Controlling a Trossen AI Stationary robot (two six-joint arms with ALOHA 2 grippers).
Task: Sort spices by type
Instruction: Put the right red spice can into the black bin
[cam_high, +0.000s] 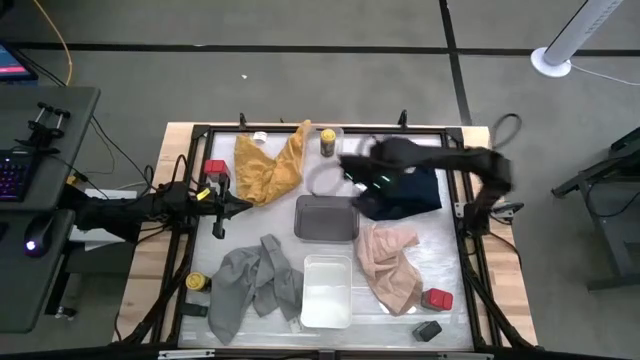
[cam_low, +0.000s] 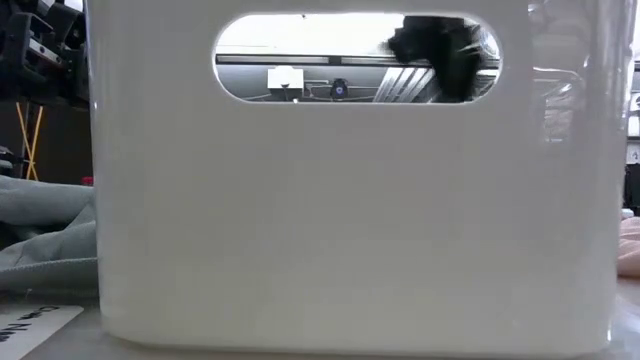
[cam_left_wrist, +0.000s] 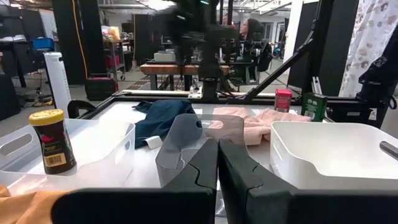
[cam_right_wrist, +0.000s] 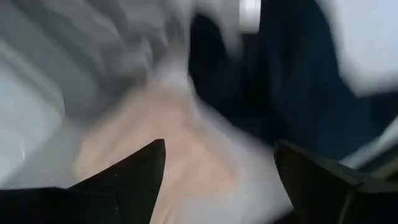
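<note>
High view: jar with yellow lid (cam_high: 327, 141) stands in the clear tray (cam_high: 338, 158) at the worktop's far edge; rigid and light by the look, best pinched across its body. Right claw (cam_high: 356, 167) moves fast above the dark cloth

Low view: white bin wall (cam_low: 350, 230) blocks nearly everything

Left wrist view: left claw (cam_left_wrist: 217, 180) closed, holding nothing

Right wrist view: right claw (cam_right_wrist: 217, 168) spread wide, empty, above cloths

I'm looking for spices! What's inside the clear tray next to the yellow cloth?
One dark jar with a yellow lid stands inside the clear tray, shown upright in the left wrist view. The yellow cloth lies beside the tray.
</note>
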